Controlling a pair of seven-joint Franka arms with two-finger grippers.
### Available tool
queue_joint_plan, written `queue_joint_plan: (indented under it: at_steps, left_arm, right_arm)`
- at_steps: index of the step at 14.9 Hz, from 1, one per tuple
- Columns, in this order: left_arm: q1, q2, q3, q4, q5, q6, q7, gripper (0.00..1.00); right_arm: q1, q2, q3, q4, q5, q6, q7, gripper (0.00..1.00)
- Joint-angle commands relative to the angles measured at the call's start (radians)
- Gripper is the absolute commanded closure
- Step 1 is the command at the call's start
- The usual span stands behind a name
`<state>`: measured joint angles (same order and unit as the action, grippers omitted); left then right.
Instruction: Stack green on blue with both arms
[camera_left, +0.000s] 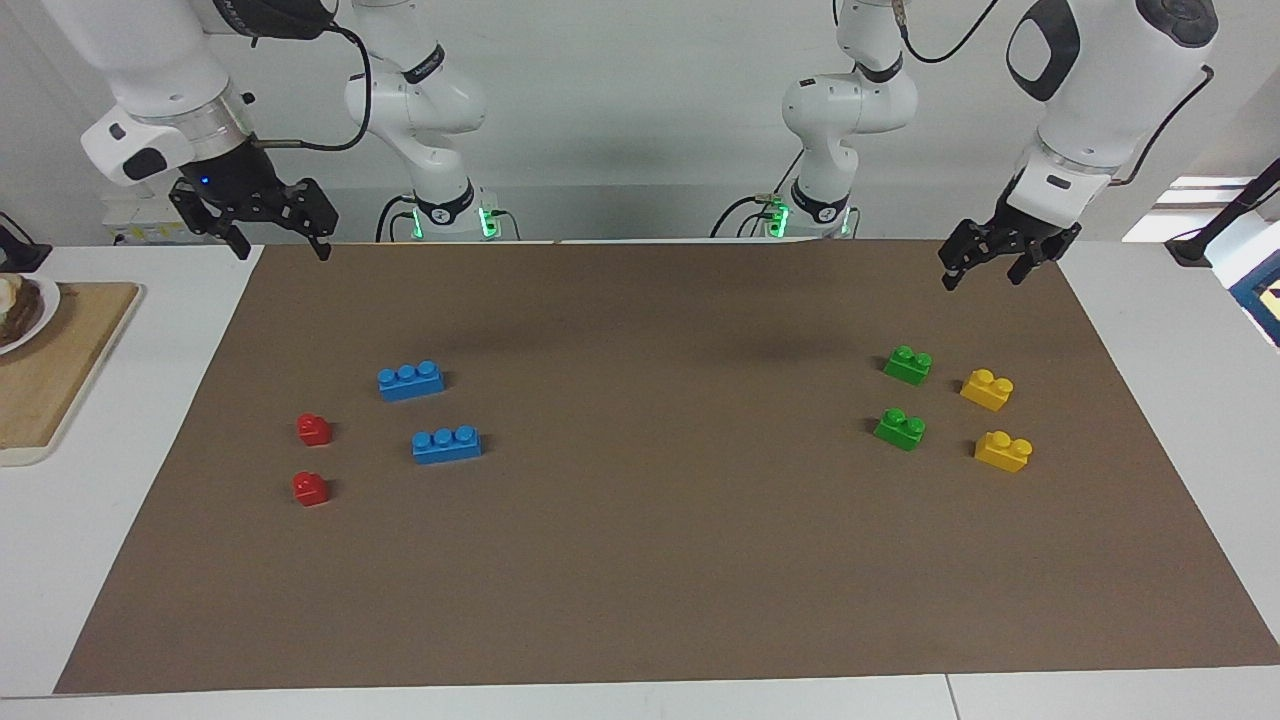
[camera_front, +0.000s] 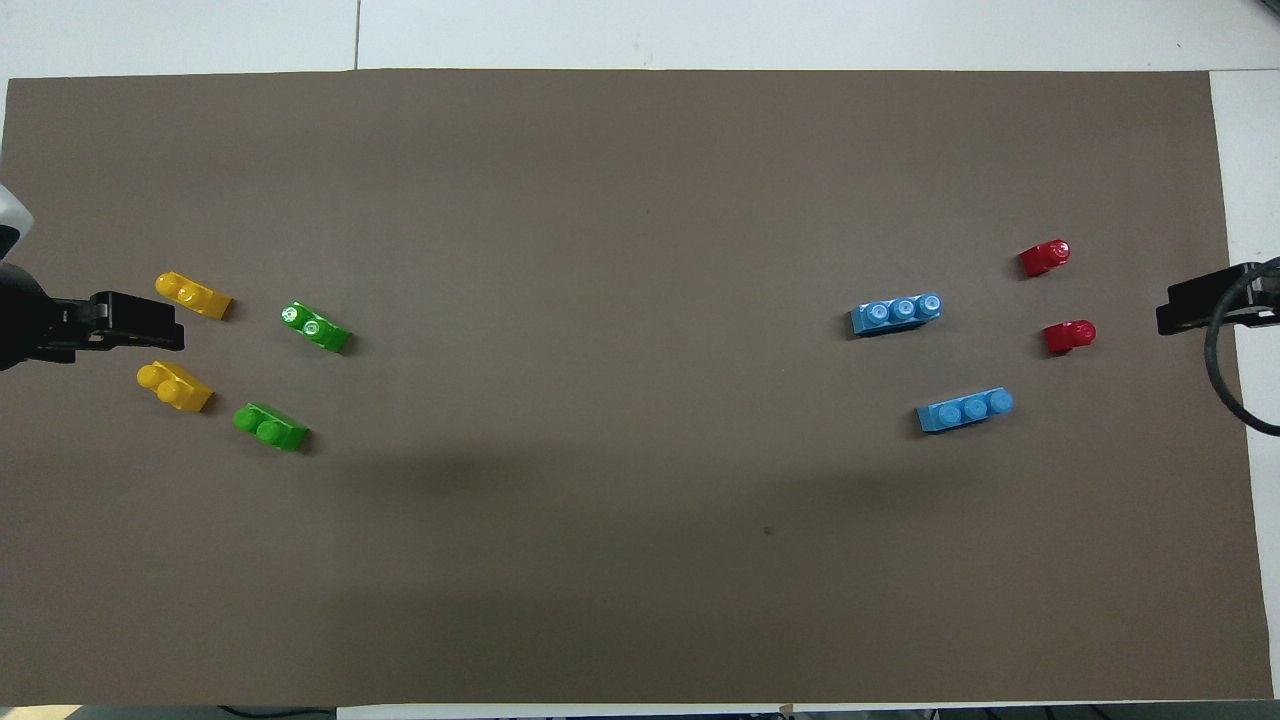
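Both arms are waiting raised: left gripper (camera_left: 985, 268) over the tabletop (camera_left: 640, 560) near yellow bricks, right gripper (camera_left: 272, 235) near blue bricks (camera_left: 411, 380), jaws wide, holding nothing.

Wide open brown mat (camera_left: 650, 560) through the middle, bare from edge to edge between the two clusters. Toward the left arm's end, two green bricks (camera_left: 908, 364) (camera_left: 900, 429) sit with a yellow pair (camera_left: 987, 389) (camera_left: 1003, 451) just beside them, narrow lanes between. Toward the right arm's end, two blue bricks (camera_left: 411, 381) (camera_left: 447, 444) stand near two red bricks (camera_left: 314, 429) (camera_left: 310, 488), gaps a little roomier. A wooden board (camera_left: 50, 380) crowds that end's table edge, off the mat.
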<state>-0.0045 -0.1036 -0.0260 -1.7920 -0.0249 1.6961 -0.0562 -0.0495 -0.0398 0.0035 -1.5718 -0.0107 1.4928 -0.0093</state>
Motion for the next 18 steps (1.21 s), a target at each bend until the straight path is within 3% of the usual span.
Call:
queue_joint_plan:
  at_steps: [1,8,11,13,18]
  left_arm:
    - [0.000,-0.010,0.001,0.006,-0.009,-0.015,0.006,0.00]
    - [0.000,-0.011,0.003,0.003,-0.009,-0.009,0.003,0.00]
    - [0.000,-0.011,0.003,0.003,-0.009,-0.015,-0.001,0.00]
    - [0.000,-0.015,0.003,-0.004,-0.007,-0.010,-0.049,0.00]
    - [-0.006,-0.041,0.000,-0.081,-0.009,0.098,-0.429,0.00]
  right_arm:
    - [-0.009,-0.028,0.006,-0.034,-0.011,0.018,0.025,0.00]
    - [-0.039,-0.025,-0.002,-0.031,0.003,0.032,0.026,0.00]
    - [-0.036,-0.014,0.001,-0.036,0.011,0.067,0.418,0.03]
    - [-0.041,0.007,0.001,-0.040,0.046,0.076,0.567,0.06]
    - [-0.084,0.099,0.000,-0.039,0.248,0.113,1.074,0.11]
